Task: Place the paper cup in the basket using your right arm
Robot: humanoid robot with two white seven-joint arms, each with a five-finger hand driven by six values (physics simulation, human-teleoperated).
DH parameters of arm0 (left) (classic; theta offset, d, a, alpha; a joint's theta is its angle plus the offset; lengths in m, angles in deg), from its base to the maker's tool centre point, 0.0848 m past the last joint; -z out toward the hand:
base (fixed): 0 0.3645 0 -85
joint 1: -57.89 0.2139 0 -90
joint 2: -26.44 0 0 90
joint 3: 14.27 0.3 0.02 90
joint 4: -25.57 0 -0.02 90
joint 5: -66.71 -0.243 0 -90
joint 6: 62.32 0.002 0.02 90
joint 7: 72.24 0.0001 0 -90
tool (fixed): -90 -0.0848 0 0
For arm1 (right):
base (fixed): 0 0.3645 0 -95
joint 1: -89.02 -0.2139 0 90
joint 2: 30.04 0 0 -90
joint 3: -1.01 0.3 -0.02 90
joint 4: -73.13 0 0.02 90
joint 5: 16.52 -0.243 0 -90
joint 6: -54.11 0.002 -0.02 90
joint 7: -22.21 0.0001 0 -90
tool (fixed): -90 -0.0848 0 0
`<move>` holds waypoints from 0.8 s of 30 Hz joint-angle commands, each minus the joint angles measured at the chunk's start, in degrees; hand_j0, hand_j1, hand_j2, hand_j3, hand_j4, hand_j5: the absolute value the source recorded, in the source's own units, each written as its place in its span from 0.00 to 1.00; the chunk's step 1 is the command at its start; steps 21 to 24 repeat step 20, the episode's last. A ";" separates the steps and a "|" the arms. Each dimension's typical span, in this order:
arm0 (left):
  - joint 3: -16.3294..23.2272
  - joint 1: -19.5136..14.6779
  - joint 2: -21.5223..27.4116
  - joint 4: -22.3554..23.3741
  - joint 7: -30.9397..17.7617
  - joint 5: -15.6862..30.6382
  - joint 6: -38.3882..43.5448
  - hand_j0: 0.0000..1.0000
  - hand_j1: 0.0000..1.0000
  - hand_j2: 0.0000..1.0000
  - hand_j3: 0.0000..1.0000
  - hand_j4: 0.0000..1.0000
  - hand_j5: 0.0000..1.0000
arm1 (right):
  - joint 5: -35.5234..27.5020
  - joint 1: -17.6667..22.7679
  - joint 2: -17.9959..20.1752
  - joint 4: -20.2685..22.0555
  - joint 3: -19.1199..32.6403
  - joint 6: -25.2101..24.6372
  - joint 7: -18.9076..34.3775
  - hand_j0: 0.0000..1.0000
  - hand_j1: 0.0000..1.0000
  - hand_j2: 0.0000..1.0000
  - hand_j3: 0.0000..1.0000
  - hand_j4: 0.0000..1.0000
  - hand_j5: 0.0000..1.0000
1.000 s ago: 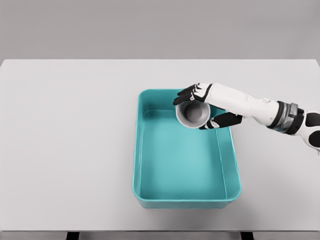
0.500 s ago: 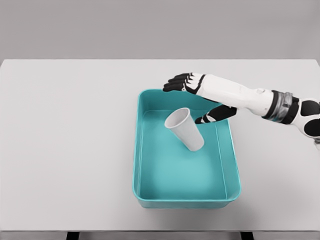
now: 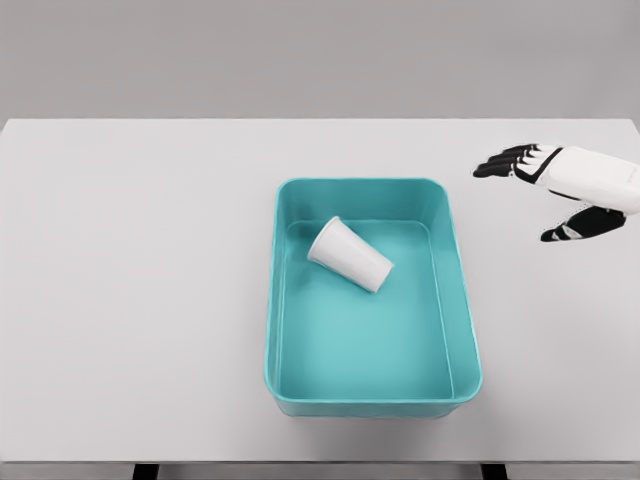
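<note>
A white paper cup [image 3: 349, 254] lies on its side on the floor of the teal basket [image 3: 275, 300], in the far half, mouth toward the far left. My right hand [image 3: 535, 195] hovers over the table well to the right of the basket, near the picture's right edge. Its black fingers [image 3: 500, 163] are spread and hold nothing. The left arm does not show.
The basket stands in the middle of a wide white table [image 3: 130, 290]. The table's front edge runs along the bottom of the picture. A grey wall lies behind the far edge.
The right hand let go of the cup over the basket's far end, then drew back to the right. The cup dropped in and tipped onto its side.
</note>
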 commanded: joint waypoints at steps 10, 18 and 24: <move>0.01 0.44 0.00 0.52 0.00 0.08 0.00 1.00 1.00 1.00 1.00 1.00 1.00 | 0.19 2.37 4.11 -0.58 -0.39 -0.08 0.11 1.00 1.00 1.00 1.00 1.00 1.00; 0.01 0.70 0.00 0.52 0.00 0.08 0.35 1.00 1.00 1.00 1.00 1.00 1.00 | 0.19 1.93 0.16 -0.40 -0.48 -0.08 0.11 1.00 1.00 1.00 1.00 1.00 1.00; 0.01 0.70 0.00 0.43 0.08 0.08 0.35 1.00 1.00 1.00 1.00 1.00 1.00 | 0.28 2.11 0.25 -0.40 -0.48 -0.08 0.11 1.00 1.00 1.00 1.00 1.00 1.00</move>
